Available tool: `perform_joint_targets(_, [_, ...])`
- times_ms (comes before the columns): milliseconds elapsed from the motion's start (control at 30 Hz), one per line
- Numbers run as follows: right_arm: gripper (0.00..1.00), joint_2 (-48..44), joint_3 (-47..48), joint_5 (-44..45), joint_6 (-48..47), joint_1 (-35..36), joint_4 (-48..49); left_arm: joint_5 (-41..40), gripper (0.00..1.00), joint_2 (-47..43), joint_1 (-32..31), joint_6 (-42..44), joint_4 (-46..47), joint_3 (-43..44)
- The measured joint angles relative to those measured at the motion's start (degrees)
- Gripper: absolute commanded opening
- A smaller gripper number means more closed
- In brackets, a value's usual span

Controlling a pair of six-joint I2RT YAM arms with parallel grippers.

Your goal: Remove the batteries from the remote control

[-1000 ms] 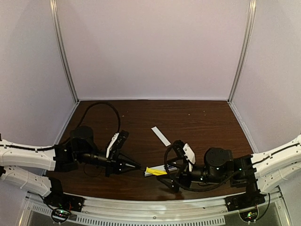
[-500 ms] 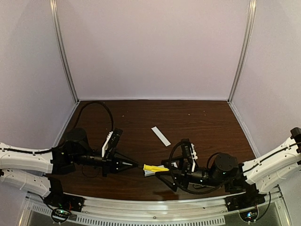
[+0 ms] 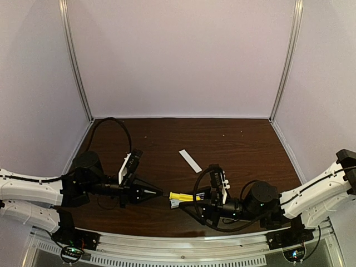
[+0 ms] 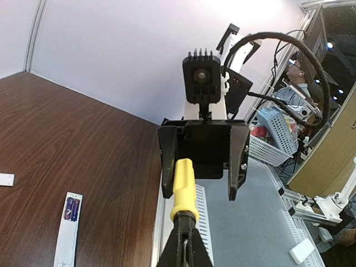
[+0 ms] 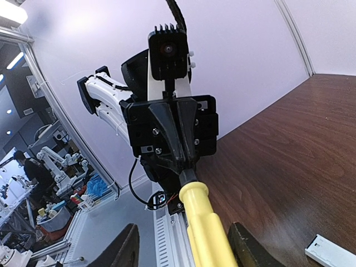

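Two purple-blue batteries (image 4: pixel 70 208) sit side by side in the recess of the white remote control (image 4: pixel 65 247), which lies flat on the wooden worktop (image 4: pixel 67 139); any lettering is unreadable. The left end effector (image 3: pixel 158 193) pinches a yellow-handled screwdriver (image 4: pixel 183 189) by its shaft. The right end effector (image 5: pixel 183 233) straddles the handle, half-spread, possibly touching.

Pale lilac walls (image 3: pixel 183 55) enclose a dark wooden table (image 3: pixel 239 139).

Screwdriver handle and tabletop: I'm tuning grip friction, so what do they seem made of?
Yellow cylindrical screwdriver handle: likely moulded plastic, smooth, slightly glossy; even colour, soft highlights. Dark brown tabletop: wood or wood-look laminate, semi-matte; grain streaks show, which one is unclear.
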Motion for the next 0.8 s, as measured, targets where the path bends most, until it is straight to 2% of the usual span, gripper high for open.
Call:
perform_joint_targets(200, [0.44, 0.2, 1.0, 0.0, -0.2, 0.0, 0.2, 0.9, 0.0, 0.0, 0.0, -0.6, 0.3, 0.0])
perform_joint_targets(567, [0.44, 0.6, 1.9, -0.1, -0.2, 0.0, -0.7, 1.5, 0.0, 0.3, 0.0, -0.7, 0.5, 0.0])
perform_joint_targets(800, [0.39, 1.3, 2.7, 0.0, -0.2, 0.0, -2.2, 1.6, 0.0, 0.8, 0.0, -0.7, 0.5, 0.0])
